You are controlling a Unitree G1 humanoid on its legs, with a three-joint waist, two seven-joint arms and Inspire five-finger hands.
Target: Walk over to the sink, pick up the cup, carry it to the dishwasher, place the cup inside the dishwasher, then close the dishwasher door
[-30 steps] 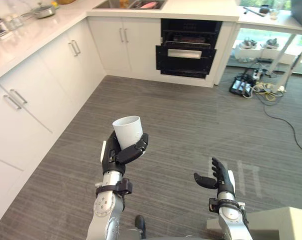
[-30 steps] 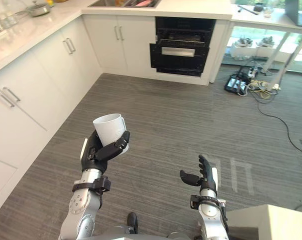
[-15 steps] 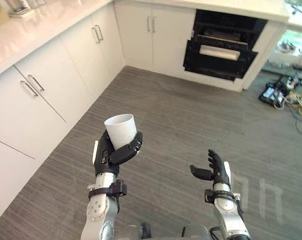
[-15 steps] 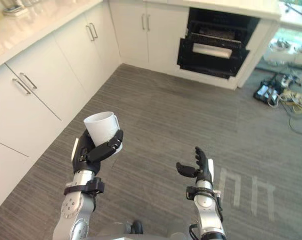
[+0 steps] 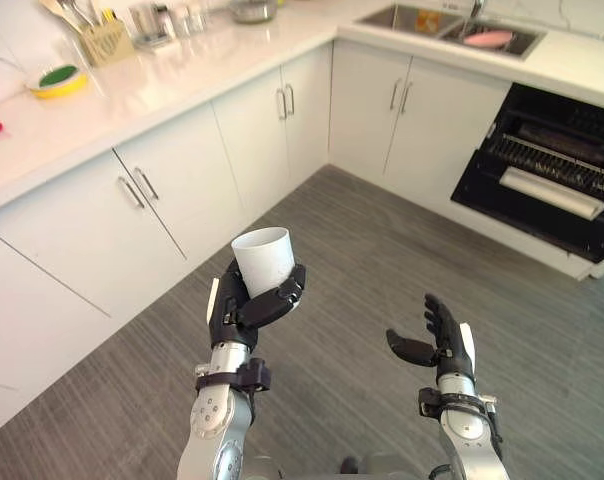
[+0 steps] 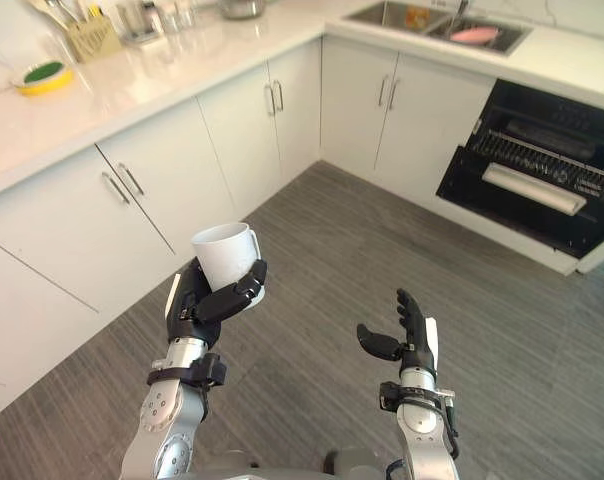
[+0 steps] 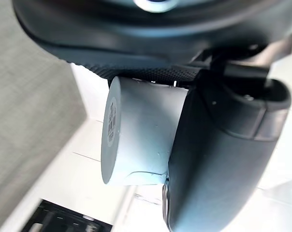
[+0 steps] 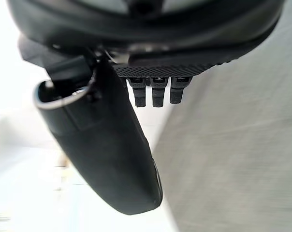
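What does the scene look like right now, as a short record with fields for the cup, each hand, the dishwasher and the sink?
cup: white, upright, carried in the air
left hand: curled round the cup, raised over the floor
right hand: open, empty, raised
dishwasher: ahead on the right, door open, rack showing
sink: above and left of the dishwasher, pink item inside

White cup (image 5: 264, 264), white cabinets (image 5: 187, 195) — grey streaked floor (image 5: 367, 255) (black dishwasher (image 5: 554, 188)).
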